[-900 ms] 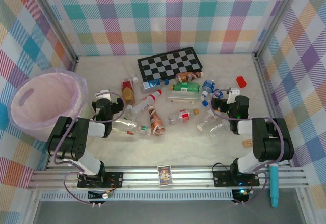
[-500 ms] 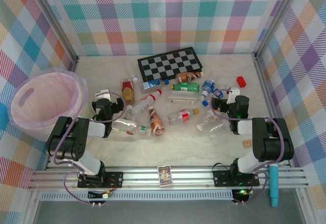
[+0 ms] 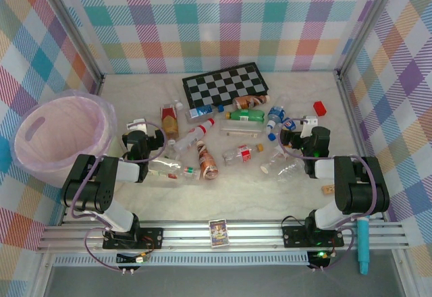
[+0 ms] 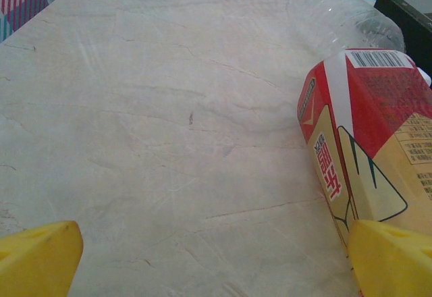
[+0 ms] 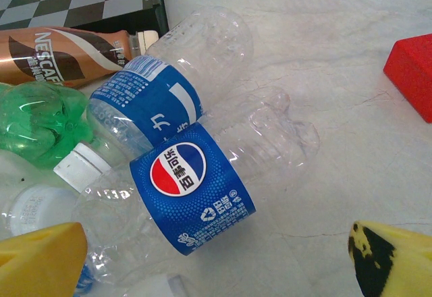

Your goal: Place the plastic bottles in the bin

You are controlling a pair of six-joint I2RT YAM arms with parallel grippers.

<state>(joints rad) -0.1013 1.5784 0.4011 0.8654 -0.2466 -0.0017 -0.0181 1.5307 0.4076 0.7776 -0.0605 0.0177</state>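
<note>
Several plastic bottles [image 3: 223, 138] lie scattered mid-table. The bin [image 3: 40, 118], a cream bucket with a pink liner, stands at the left. My left gripper [image 3: 140, 132] is low beside the bottles' left edge, open and holding nothing. In the left wrist view my left gripper [image 4: 216, 263] has bare table between its yellow fingertips [image 4: 40, 260], and a red-and-cream carton [image 4: 371, 148] lies by the right one. My right gripper [image 3: 300, 131] is open too. In the right wrist view my right gripper [image 5: 216, 263] straddles the near end of a clear Pepsi bottle [image 5: 192, 196].
A checkerboard [image 3: 224, 84] lies behind the bottles and a small red block [image 3: 319, 108] at the far right. In the right wrist view a blue-labelled clear bottle [image 5: 152, 101], a brown Nescafe bottle [image 5: 67, 54] and a green bottle [image 5: 34, 121] crowd the left. Patterned walls enclose the table.
</note>
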